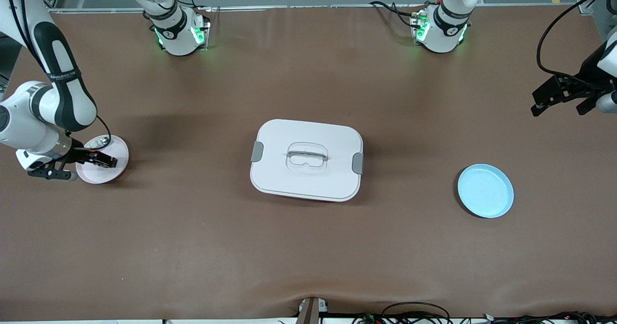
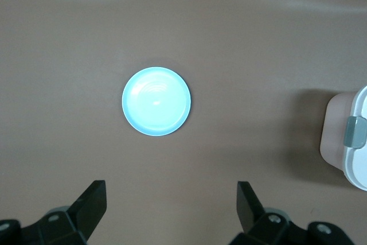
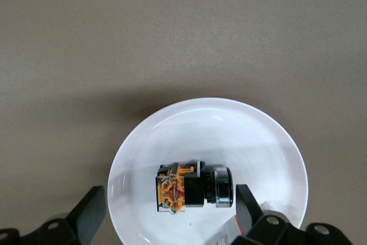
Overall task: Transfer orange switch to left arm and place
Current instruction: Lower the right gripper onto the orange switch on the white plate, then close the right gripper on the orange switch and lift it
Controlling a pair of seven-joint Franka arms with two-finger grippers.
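While the large white rounded-rectangular box (image 1: 306, 159) with grey side clips sits at the middle of the brown table (image 1: 308, 247), the small black cylindrical orange switch (image 3: 194, 186) is seen lying on its side in a round white-pink plate (image 1: 117, 146) at the right arm's end. The right gripper (image 1: 103, 160) is held low over that plate, its black fingers (image 3: 89, 213) spread wide with the switch between them, untouched and not grasped. The left gripper (image 1: 559, 100) is held up in the air at the left arm's end, fingers (image 2: 92, 202) spread wide and holding nothing, with a round light-blue plate (image 2: 156, 101) on the table below.
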